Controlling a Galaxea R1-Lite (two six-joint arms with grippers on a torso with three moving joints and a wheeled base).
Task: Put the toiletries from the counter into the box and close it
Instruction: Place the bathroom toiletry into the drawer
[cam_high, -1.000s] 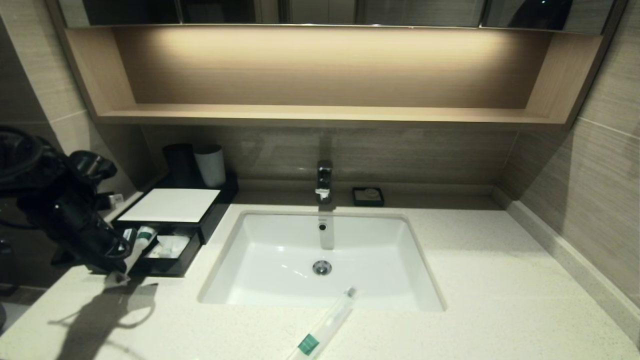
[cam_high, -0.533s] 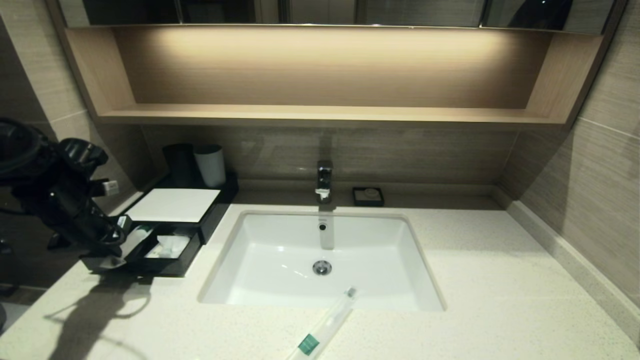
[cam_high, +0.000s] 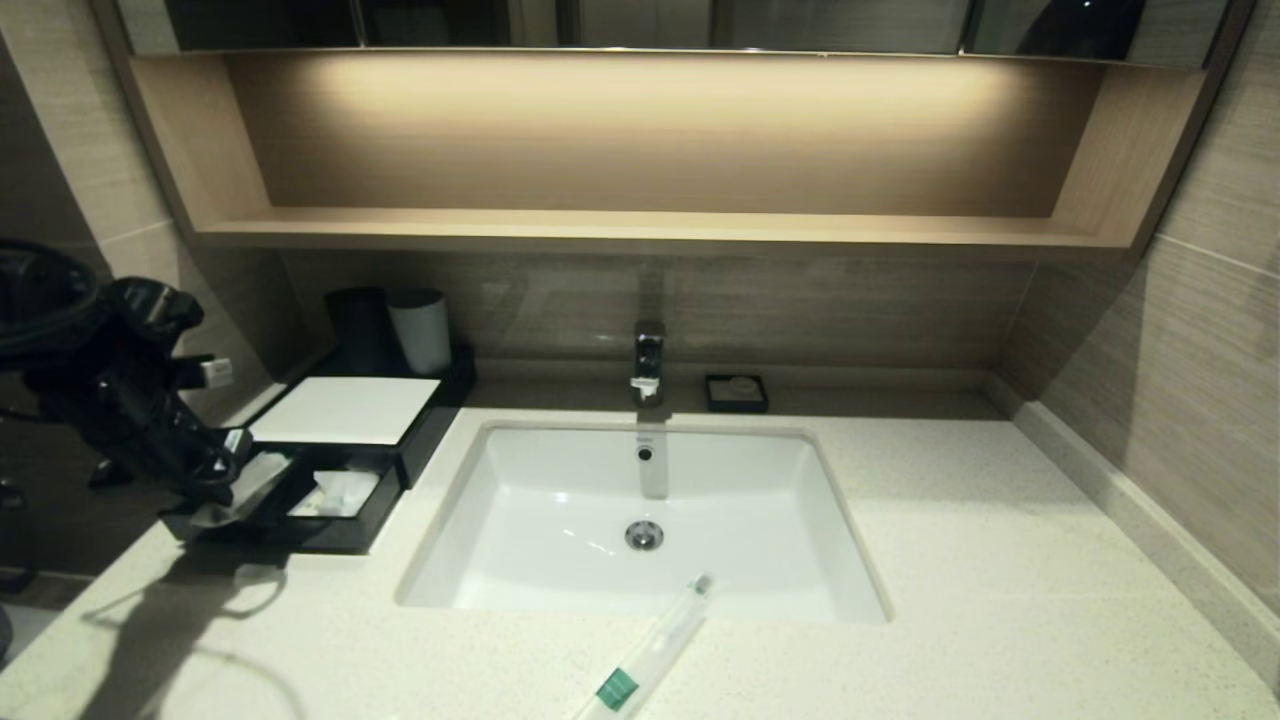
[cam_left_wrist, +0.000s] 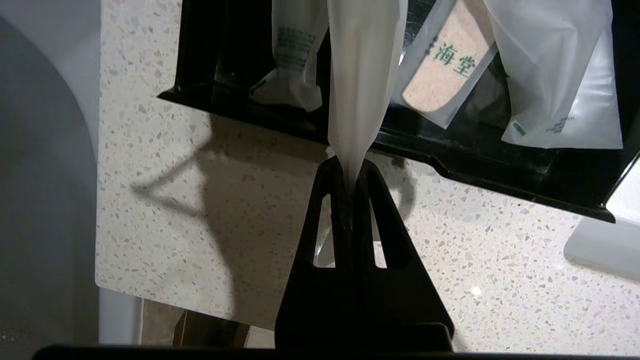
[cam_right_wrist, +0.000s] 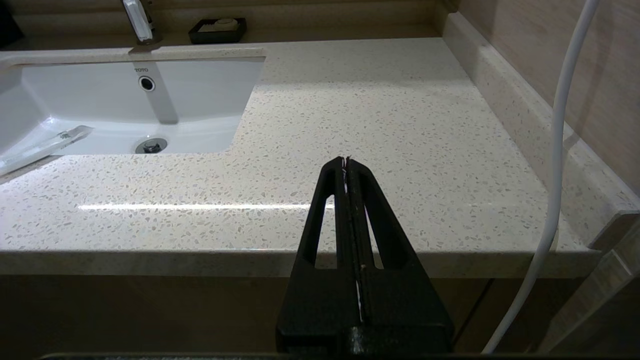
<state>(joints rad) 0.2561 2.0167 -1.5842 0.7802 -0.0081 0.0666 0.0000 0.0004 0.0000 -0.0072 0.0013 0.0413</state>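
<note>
My left gripper (cam_high: 215, 490) (cam_left_wrist: 350, 162) is shut on the end of a toiletry in a clear plastic sleeve (cam_left_wrist: 362, 75) and holds it over the box's open front drawer (cam_high: 320, 505) (cam_left_wrist: 450, 165). The sleeve reaches into the drawer, where other packets (cam_left_wrist: 560, 75) lie. The box (cam_high: 345, 410) is black with a white top panel, at the counter's far left. A second toiletry (cam_high: 650, 650) with a green band lies on the counter (cam_high: 1000, 560) at the sink's front edge; it also shows in the right wrist view (cam_right_wrist: 45, 145). My right gripper (cam_right_wrist: 346, 162) is shut and empty, off the counter's front edge.
The white sink (cam_high: 540, 520) sits mid-counter with a tap (cam_high: 648, 365) behind it. A small black soap dish (cam_high: 736, 392) stands by the back wall. Two cups (cam_high: 420, 330) stand behind the box. A white cable (cam_right_wrist: 555, 190) hangs at the right.
My left gripper has moved back and to the left with the sleeved toiletry, bringing its free end over the open drawer. The right arm has not moved.
</note>
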